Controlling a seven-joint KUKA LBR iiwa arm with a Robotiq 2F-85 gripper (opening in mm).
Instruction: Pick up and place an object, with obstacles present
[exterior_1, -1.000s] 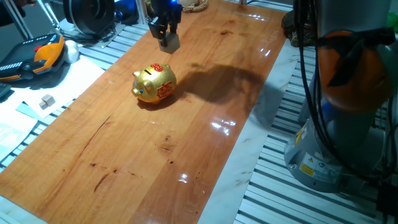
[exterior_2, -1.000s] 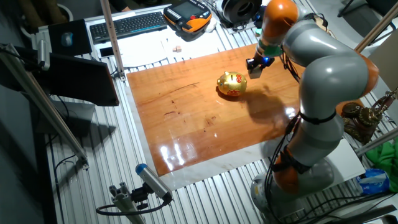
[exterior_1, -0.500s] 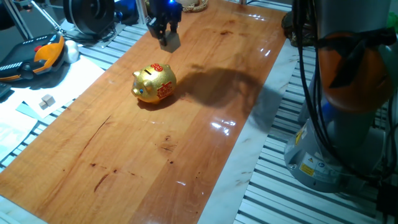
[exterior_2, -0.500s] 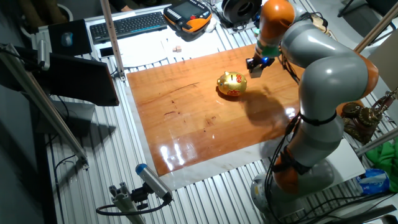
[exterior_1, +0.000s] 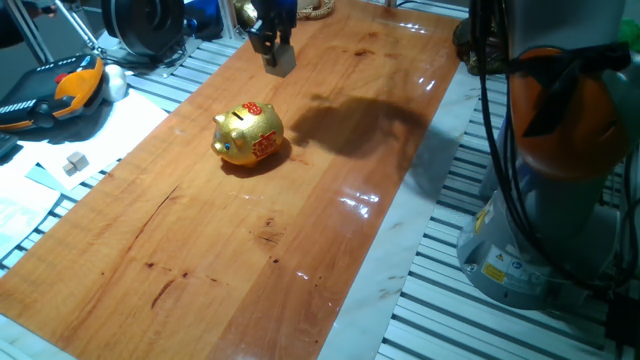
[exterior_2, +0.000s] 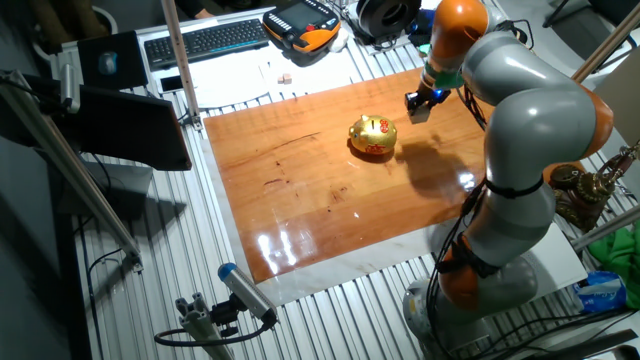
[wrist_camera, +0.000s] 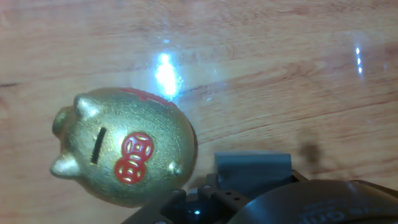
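My gripper (exterior_1: 272, 47) is shut on the small pale wooden cube (exterior_1: 281, 60) and holds it above the far end of the wooden table (exterior_1: 230, 250), beyond the gold piggy bank (exterior_1: 248, 135). In the other fixed view the gripper (exterior_2: 424, 100) holds the cube (exterior_2: 419, 111) just right of the piggy bank (exterior_2: 373, 136). In the hand view the cube (wrist_camera: 253, 167) looks grey between the fingers, with the piggy bank (wrist_camera: 124, 148) and its red markings below it to the left.
A smaller whitish cube (exterior_1: 74, 161) lies on white paper left of the table. An orange and black controller (exterior_1: 60, 88) and a keyboard (exterior_2: 205, 40) lie beyond the table's edge. The arm's base (exterior_1: 545, 230) stands at the right.
My gripper has moved with the cube a little away from the piggy bank, toward the far end of the table. The piggy bank has not moved.
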